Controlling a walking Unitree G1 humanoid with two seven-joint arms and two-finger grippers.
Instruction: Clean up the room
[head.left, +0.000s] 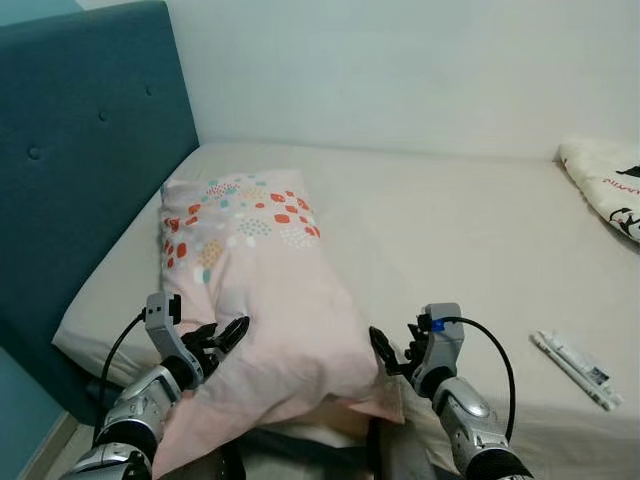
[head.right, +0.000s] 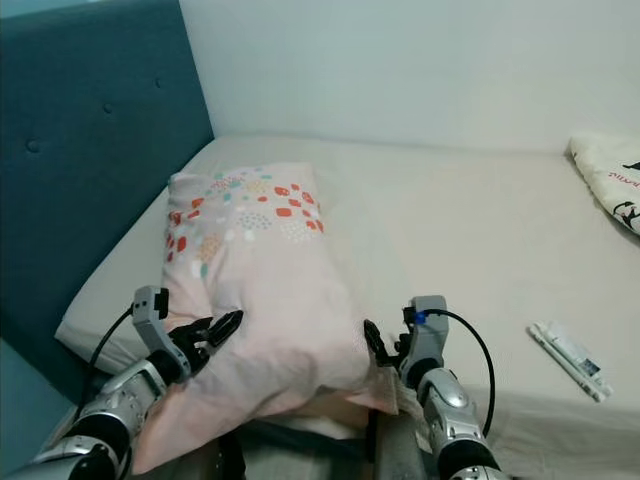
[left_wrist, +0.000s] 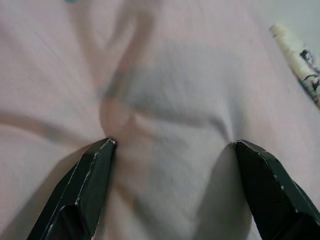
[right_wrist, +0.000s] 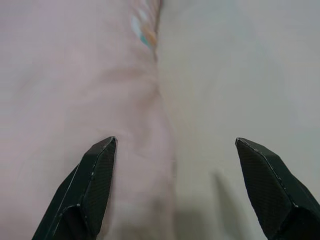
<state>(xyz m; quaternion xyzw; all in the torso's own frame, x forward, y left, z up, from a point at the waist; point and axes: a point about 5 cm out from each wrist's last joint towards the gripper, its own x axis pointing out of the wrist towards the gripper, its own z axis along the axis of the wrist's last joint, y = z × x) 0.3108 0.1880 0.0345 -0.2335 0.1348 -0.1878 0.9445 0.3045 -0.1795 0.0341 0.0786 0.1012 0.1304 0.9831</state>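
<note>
A pale pink pillow with red, teal and white spots at its far end lies lengthwise on the beige bed, its near end hanging over the front edge. My left gripper is open, its fingertips pressing into the pillow's near left side; in the left wrist view pink fabric bulges between the fingers. My right gripper is open at the pillow's near right edge. The right wrist view has the pillow's side and the sheet between its fingers.
A teal padded headboard stands along the left side. A cream printed cloth lies at the far right of the bed. A small white packet rests near the front right edge. A white wall backs the bed.
</note>
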